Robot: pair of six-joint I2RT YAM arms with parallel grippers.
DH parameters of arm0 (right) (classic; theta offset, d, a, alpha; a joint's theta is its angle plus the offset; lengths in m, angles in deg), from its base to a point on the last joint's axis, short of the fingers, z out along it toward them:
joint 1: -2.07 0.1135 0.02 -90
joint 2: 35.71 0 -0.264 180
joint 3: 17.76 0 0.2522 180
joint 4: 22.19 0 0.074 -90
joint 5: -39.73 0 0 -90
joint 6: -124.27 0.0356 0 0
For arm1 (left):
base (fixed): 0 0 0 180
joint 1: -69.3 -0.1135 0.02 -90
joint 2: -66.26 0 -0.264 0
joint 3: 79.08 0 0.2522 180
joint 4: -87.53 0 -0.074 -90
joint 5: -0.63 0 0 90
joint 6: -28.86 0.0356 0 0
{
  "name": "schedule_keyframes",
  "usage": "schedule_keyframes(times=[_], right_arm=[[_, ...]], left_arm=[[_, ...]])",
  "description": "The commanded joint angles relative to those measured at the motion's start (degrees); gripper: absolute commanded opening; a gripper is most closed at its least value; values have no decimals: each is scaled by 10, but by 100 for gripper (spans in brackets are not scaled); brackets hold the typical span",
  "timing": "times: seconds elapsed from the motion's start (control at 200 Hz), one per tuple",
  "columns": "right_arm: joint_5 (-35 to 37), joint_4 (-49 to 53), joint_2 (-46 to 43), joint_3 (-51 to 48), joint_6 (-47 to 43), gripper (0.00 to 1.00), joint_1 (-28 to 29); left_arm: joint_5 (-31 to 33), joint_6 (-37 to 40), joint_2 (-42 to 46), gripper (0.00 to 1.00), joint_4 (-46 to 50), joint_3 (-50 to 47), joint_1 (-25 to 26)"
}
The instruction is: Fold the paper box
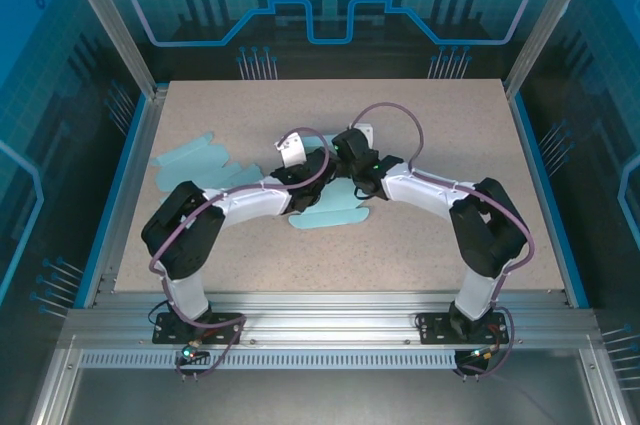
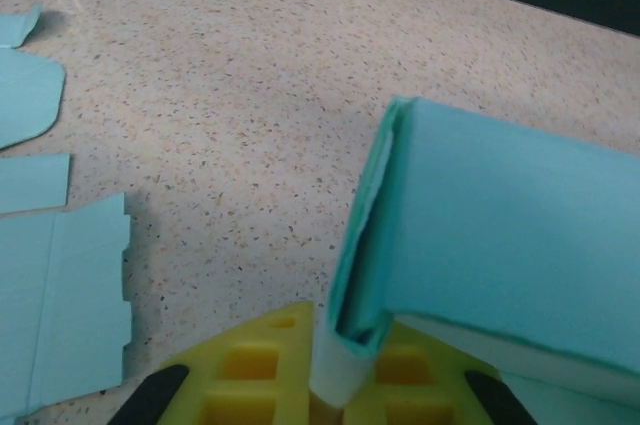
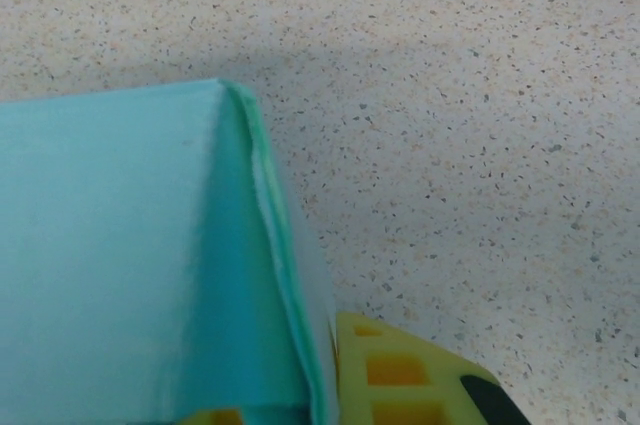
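One teal paper box (image 1: 328,213), thin card with a soft creased edge, is at the middle of the speckled beige desk (image 1: 450,135). Two pairs of yellow, grid-moulded fingers grip it: the left fingers (image 2: 250,370) pinch its folded corner, and the right fingers (image 3: 400,375) are clenched on another edge. One flat, notched teal sheet (image 1: 190,160) lies left of it.

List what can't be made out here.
Top view: most of the box, under the arms.
Left wrist: box's right end and the flat sheet's left part, cut off by frame edges.
Right wrist: one finger of the right gripper, behind the box.
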Motion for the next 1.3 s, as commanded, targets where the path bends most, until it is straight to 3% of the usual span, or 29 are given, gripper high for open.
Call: schedule_keyframes(times=[0.0, 0.105, 0.205, 0.505, 0.68, 0.85, 1.031, 1.186, 1.296], right_arm=[[123, 91, 24, -2, 31, 0, -2], [116, 97, 32, 7, 21, 0, -4], [105, 118, 38, 19, 15, 0, -9], [51, 254, 46, 72, -1, 0, -34], [8, 290, 35, 73, -23, 0, -46], [-19, 285, 25, 60, -29, 0, -53], [-27, 278, 36, 60, -29, 0, -55], [-28, 273, 46, 61, -26, 0, -55], [-27, 269, 49, 60, -25, 0, -55]], left_arm=[[12, 55, 47, 24, -98, -39, -41], [-83, 91, 63, 41, -151, -62, -40], [-141, 99, 77, 48, -135, -62, -41], [-241, 118, 173, 78, -77, -91, -38], [-253, 140, 207, 79, -27, -86, -39], [-260, 148, 184, 78, 29, -82, -40], [-273, 130, 191, 74, 51, -106, -71], [-320, 145, 196, 73, 24, -131, -117], [-404, 205, 183, 72, -85, -175, -130]])
